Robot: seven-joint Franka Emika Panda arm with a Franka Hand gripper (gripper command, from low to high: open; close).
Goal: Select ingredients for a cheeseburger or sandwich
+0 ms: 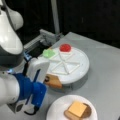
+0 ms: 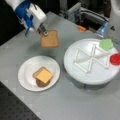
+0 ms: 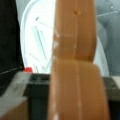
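One tan square toast slice [image 2: 50, 39] hangs clamped in the gripper [image 2: 44, 31] above the table; yellow cheese square [image 2: 44, 75] tops a dark-brown patty [image 2: 40, 83] on the white plate [image 2: 26, 72].

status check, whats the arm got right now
Gripper shut on toast slice, held in air. Cheese square over patty on plate. Nothing blocking.

The claw [image 2: 44, 32] hangs raised off the desk, its jaws clamped on a toast slice [image 2: 49, 39], wrist tilted.
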